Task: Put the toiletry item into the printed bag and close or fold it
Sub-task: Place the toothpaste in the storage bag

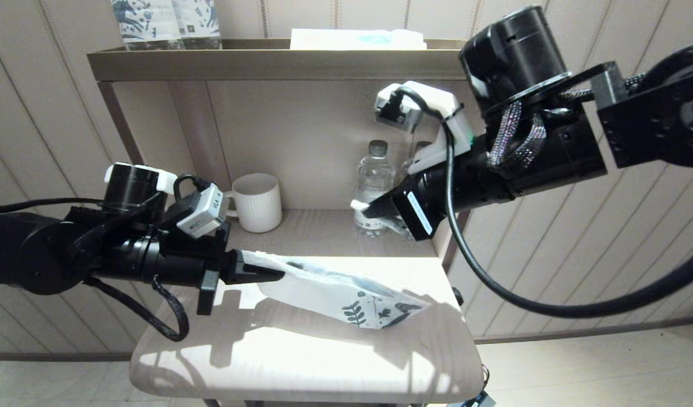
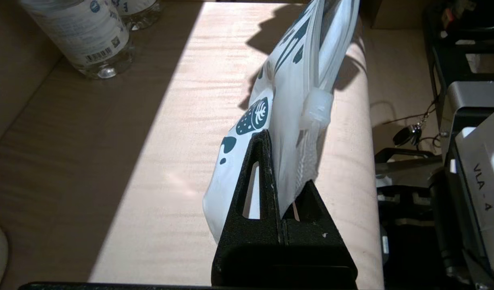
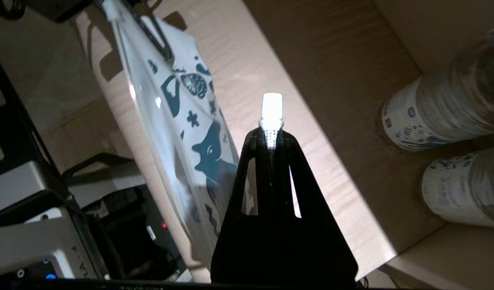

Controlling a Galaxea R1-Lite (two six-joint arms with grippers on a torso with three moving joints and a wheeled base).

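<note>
— Left gripper point(image 2: 280, 193) fingers are clamped on one end of the bag point(image 1: 346, 291); its far end droops to the table point(image 1: 301, 362) at four o'clock. The right gripper point(image 3: 271, 139) pinches the toothbrush point(image 3: 271, 108), up near the bottles point(image 1: 373, 186).

— What might go wrong?

— I can't see the bag's mouth open; the brush may skid off. Beyond that, the bottles crowd the right arm, with a mug point(image 1: 258, 202) at eleven.
</note>
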